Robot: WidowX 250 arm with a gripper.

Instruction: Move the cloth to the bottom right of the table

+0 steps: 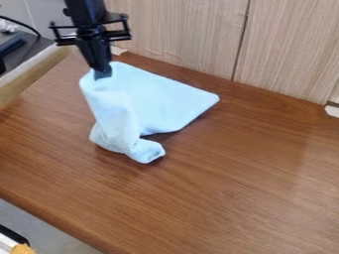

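Observation:
The black gripper [102,74] hangs at the upper left of the camera view, its fingers shut on the top left part of the light blue cloth [149,99]. From the fingertips the cloth drapes down in folds, with one bunched end curling toward the front. Its other side spreads out to a corner at the right. The cloth's lower parts rest on or hang close over the brown wooden table; which of these cannot be told for every fold.
The brown table [245,173] extends to the right and front of the cloth. Light wood panels [185,34] stand along its back edge. A pale wooden edge [33,74] borders it at the left, with dark items beyond.

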